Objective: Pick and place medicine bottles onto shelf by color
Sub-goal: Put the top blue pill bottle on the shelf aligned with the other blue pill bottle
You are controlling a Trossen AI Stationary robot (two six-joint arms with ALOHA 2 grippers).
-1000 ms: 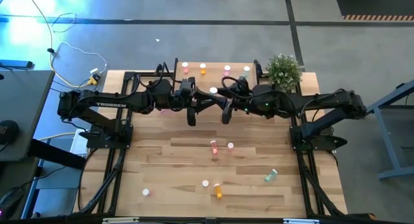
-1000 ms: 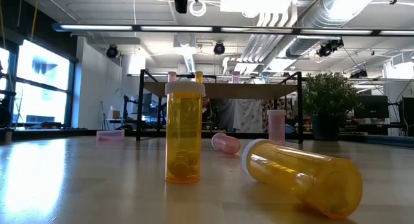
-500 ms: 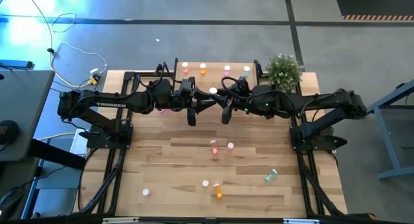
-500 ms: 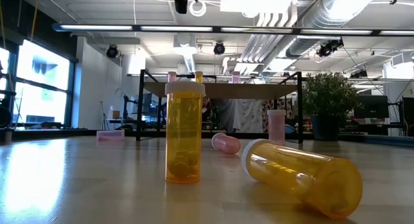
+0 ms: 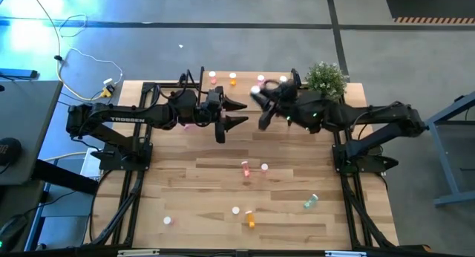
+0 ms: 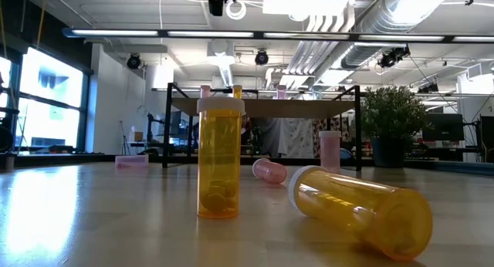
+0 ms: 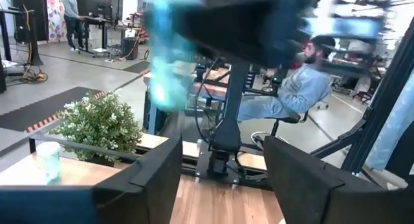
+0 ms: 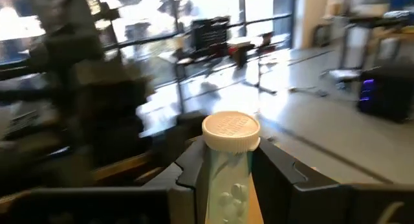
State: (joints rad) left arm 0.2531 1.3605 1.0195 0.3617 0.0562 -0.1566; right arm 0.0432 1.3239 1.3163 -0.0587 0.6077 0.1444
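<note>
My right gripper (image 5: 260, 108) hangs above the table's far middle, in front of the shelf (image 5: 245, 73), shut on a pale green medicine bottle (image 8: 228, 179) with a white cap. My left gripper (image 5: 239, 113) faces it from the left, open, with nothing between its fingers (image 7: 223, 166). Several bottles stand on the shelf top, among them a pink one (image 5: 212, 76) and an orange one (image 5: 232, 78). More lie or stand on the table: four pink (image 5: 245, 168), one green (image 5: 310, 202), two orange (image 5: 250, 220). My right gripper pinches the pale green bottle's body (image 8: 228, 185) between its two fingers, one on each side. The white cap (image 8: 231, 130) sticks out past the fingertips. The bottle is lifted clear of the table.
A potted plant (image 5: 325, 80) stands at the shelf's right end. In the low view an upright orange bottle (image 6: 218, 159) and a lying one (image 6: 363, 209) are close to the near edge. A seated person (image 7: 294, 88) is beyond the table.
My left gripper has opened and let go of the pale green bottle. My right gripper has drawn away from it with the bottle, toward the table's right and far edge, and has turned.
</note>
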